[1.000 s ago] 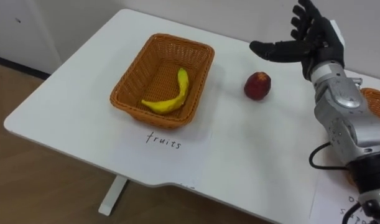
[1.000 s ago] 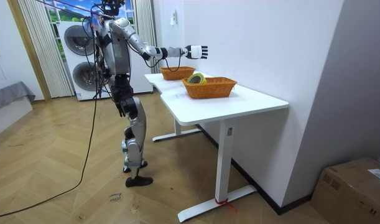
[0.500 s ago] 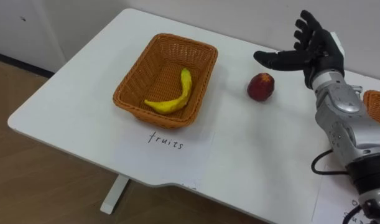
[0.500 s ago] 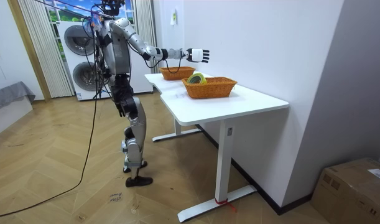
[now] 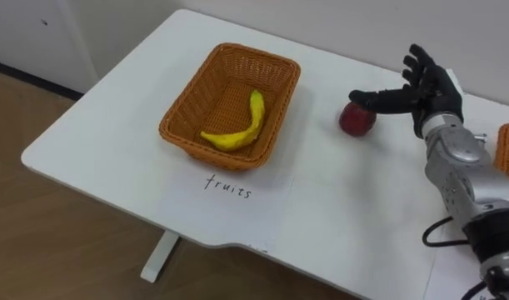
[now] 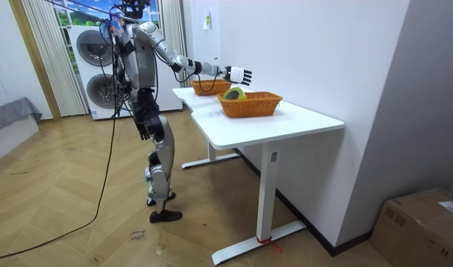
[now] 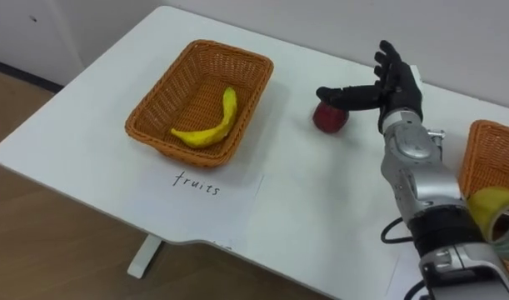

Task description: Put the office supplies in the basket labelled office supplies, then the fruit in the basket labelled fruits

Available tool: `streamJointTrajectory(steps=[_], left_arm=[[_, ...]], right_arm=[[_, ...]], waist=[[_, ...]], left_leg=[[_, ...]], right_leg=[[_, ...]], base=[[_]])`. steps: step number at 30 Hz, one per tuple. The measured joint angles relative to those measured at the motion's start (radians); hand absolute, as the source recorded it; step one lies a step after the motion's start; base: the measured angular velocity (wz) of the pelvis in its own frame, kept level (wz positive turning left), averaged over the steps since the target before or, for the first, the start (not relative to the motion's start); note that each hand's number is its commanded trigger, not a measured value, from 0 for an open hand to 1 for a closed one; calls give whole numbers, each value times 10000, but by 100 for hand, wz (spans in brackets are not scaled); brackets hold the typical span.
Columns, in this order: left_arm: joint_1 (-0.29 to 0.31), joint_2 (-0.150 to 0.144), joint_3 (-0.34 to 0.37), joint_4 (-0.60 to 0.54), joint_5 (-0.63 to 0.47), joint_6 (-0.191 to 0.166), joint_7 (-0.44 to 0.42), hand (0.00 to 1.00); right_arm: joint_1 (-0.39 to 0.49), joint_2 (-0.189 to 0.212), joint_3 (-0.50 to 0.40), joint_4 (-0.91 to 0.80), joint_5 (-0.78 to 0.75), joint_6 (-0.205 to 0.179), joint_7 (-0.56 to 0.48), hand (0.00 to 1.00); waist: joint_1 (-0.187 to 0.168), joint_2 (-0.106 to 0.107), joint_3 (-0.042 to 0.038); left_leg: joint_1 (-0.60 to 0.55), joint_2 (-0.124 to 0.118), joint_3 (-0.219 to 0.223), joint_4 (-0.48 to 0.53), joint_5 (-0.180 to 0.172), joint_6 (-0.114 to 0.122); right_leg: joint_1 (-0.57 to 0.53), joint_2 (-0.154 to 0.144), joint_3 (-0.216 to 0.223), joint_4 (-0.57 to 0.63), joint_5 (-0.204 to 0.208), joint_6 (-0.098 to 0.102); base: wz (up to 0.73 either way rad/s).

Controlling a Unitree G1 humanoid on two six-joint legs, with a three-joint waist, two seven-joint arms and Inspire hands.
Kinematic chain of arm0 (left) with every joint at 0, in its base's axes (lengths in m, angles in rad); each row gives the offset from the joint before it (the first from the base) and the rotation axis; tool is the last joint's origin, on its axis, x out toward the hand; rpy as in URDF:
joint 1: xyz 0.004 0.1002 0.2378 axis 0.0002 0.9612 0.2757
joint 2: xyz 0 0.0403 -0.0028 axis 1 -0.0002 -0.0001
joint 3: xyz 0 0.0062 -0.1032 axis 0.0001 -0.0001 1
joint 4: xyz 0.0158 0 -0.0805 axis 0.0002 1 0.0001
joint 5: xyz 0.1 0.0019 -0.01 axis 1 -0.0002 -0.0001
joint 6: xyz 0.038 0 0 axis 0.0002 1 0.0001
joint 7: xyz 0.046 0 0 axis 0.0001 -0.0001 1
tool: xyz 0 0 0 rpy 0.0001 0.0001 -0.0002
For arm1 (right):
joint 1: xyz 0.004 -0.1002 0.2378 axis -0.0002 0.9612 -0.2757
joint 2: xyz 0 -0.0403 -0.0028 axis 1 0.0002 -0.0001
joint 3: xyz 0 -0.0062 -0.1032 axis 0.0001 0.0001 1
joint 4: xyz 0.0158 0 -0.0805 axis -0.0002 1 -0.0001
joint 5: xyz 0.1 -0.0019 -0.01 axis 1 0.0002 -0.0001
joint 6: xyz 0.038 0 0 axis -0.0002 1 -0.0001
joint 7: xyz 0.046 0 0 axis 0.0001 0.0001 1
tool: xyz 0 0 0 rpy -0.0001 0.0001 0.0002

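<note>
Toward the left end of the white table [image 5: 104, 142] sits a wicker basket [image 5: 192, 104] containing one banana [image 5: 242, 133]. A handwritten paper sheet [image 5: 229, 196] lies at the front edge just below it. Right of the basket, a red fruit [image 5: 356, 121] rests on the tabletop near the back edge. The right hand [image 5: 429, 92] is over it, released, fingers spread and thumb across the fruit's top; contact cannot be confirmed. At the right edge, a second basket [image 7: 479, 158] holds a tape roll [image 7: 496, 208].
</note>
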State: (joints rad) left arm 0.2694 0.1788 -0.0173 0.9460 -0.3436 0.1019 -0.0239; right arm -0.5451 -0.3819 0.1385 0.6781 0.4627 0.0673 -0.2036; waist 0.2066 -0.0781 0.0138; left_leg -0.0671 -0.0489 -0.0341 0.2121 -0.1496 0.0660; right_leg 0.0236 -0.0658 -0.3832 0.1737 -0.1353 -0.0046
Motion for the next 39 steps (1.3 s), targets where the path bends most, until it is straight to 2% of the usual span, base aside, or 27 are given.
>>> streamJointTrajectory(steps=[6,11,15,31,39], left_arm=[[-67,25,-197,-135,-161,-27,170,0],[-196,35,-269,-134,-172,-224,153,0],[-231,76,-270,-131,-174,-308,127,0],[-515,95,-396,-7,-165,-378,125,0],[-544,82,-450,-51,-155,-377,83,0]], right_arm=[[-260,57,196,809,-348,-16,11,0],[-443,224,368,1420,-761,-18,181,0],[-445,228,369,1442,-863,-30,197,0],[-449,323,380,1477,-1943,-145,417,0],[-449,323,384,1478,-2835,-186,454,0]], waist=[[106,-17,5],[177,-80,40],[194,-155,85],[246,-118,123],[462,-107,123]], left_leg=[[-268,-1,-18,1,88,6],[-376,-12,-60,7,98,6],[-453,-25,-113,15,98,8],[-714,-26,-126,91,100,8],[-840,-21,-125,75,114,5]], right_leg=[[-304,15,-45,80,3,-5],[-420,3,-53,100,3,-5],[-444,0,-104,99,3,-4],[-698,-17,-171,118,4,-6],[-878,-8,-195,118,4,-7]], base=[[1],[2],[3],[0],[0]])
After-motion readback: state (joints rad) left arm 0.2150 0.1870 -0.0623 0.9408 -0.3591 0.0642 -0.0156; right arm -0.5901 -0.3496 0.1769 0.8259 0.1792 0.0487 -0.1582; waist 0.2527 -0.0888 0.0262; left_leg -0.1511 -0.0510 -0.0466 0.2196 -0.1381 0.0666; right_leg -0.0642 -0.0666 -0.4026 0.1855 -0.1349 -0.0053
